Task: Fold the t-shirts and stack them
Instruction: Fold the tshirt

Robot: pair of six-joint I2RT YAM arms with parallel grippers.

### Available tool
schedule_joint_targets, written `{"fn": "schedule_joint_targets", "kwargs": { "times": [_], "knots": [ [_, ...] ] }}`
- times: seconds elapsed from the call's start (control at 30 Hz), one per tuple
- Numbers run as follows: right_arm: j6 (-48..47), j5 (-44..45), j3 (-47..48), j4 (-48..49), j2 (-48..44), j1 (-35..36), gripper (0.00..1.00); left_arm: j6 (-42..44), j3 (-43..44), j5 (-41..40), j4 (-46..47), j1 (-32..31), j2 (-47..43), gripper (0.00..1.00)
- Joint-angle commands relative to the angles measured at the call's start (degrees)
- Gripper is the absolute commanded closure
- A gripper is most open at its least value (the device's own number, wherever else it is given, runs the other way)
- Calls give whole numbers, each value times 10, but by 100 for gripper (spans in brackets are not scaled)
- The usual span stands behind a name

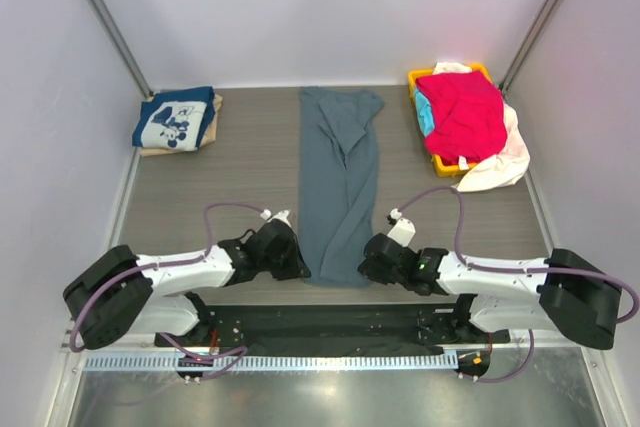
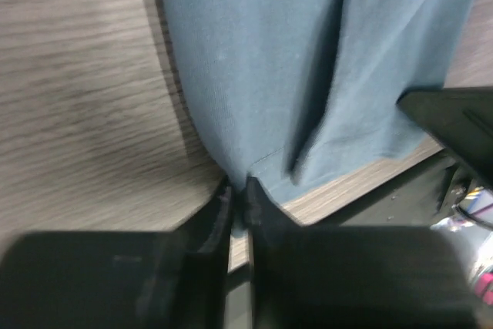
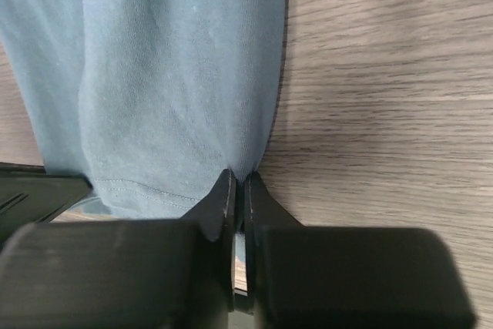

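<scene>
A slate blue-grey t-shirt (image 1: 338,177) lies in a long narrow strip down the table's middle, rumpled. My left gripper (image 1: 299,265) is shut on its near left corner (image 2: 254,171). My right gripper (image 1: 367,265) is shut on its near right corner (image 3: 231,167). A folded navy tee with white cartoon print (image 1: 174,117) lies on a tan tee (image 1: 213,123) at the back left. A red tee (image 1: 463,114), a turquoise one (image 1: 424,114) and a cream one (image 1: 505,157) are heaped in the yellow basket (image 1: 443,162).
The basket stands at the back right, cloth spilling over its near right side. Slanted metal posts (image 1: 105,17) rise at both back corners. The table's near edge and a dark base plate (image 1: 330,322) lie just in front of the grippers.
</scene>
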Motion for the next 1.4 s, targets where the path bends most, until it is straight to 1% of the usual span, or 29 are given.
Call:
{"fn": "schedule_joint_targets", "kwargs": {
  "times": [0.0, 0.07, 0.1, 0.13, 0.17, 0.2, 0.27, 0.33, 0.37, 0.4, 0.47, 0.5, 0.53, 0.6, 0.63, 0.67, 0.7, 0.77, 0.8, 0.83, 0.87, 0.93, 0.97, 1.0, 1.03, 1.1, 1.13, 1.27, 1.37],
  "knots": [
    [1, -14, -22, -42, -7, 1, 99, -6, 2, -10, 19, -10, 12, 100],
    [-1, -16, -21, -57, -18, 1, 99, -11, 16, -21, -5, -24, 2, 100],
    [-1, -16, -18, -78, -25, 1, 99, -18, 24, -28, -34, -31, -5, 100],
    [-1, -16, -18, -91, -45, 2, 99, -21, 31, -31, -53, -52, -19, 100],
    [-1, -17, -18, -103, -56, 4, 99, -23, 48, -57, -73, -65, -26, 100],
    [1, -16, -20, -129, -71, 5, 99, -26, 56, -84, -112, -78, -34, 100],
    [7, -14, -18, -160, -113, 13, 99, -40, 73, -106, -148, -110, -57, 100],
    [22, 6, 1, -221, -157, 27, 99, -57, 81, -128, -193, -130, -76, 100],
    [28, 19, 12, -245, -171, 34, 99, -62, 89, -136, -208, -136, -96, 100],
    [38, 30, 40, -292, -182, 47, 99, -66, 96, -144, -238, -140, -105, 100],
    [36, 67, 71, -333, -207, 50, 99, -66, 122, -169, -272, -143, -128, 100],
    [34, 79, 106, -365, -210, 50, 99, -62, 134, -179, -308, -143, -133, 100],
    [22, 96, 122, -374, -210, 50, 99, -58, 148, -213, -324, -143, -135, 100],
    [8, 134, 167, -387, -196, 49, 99, -34, 198, -245, -371, -143, -130, 100],
    [-13, 145, 181, -387, -186, 47, 99, -22, 219, -259, -386, -138, -125, 100],
    [-22, 155, 194, -389, -175, 42, 99, -11, 257, -281, -399, -133, -119, 100],
    [-36, 169, 220, -389, -152, 33, 99, 18, 275, -286, -416, -126, -109, 100],
    [-80, 174, 245, -387, -129, -6, 99, 41, 318, -287, -426, -94, -84, 100],
    [-98, 171, 265, -379, -111, -22, 99, 62, 328, -282, -425, -81, -77, 100],
    [-116, 166, 272, -370, -105, -37, 99, 72, 335, -275, -418, -53, -63, 100],
    [-159, 158, 277, -357, -100, -76, 99, 85, 346, -267, -409, -39, -56, 100],
    [-197, 130, 290, -321, -79, -116, 99, 111, 358, -242, -387, 3, -31, 100],
    [-214, 122, 296, -311, -68, -148, 99, 120, 369, -234, -380, 17, -21, 100],
    [-239, 120, 310, -302, -56, -163, 99, 127, 377, -214, -370, 31, -10, 100],
    [-251, 117, 316, -298, -45, -175, 99, 144, 383, -208, -363, 53, 1, 100],
    [-283, 99, 329, -273, -8, -209, 99, 157, 406, -194, -354, 73, 40, 100],
    [-292, 89, 333, -263, 6, -219, 99, 163, 414, -175, -349, 92, 53, 100],
    [-326, 49, 357, -219, 81, -268, 99, 191, 462, -158, -338, 126, 130, 100],
    [-345, 34, 370, -200, 116, -289, 99, 203, 497, -148, -337, 152, 162, 100]
  ]
}}
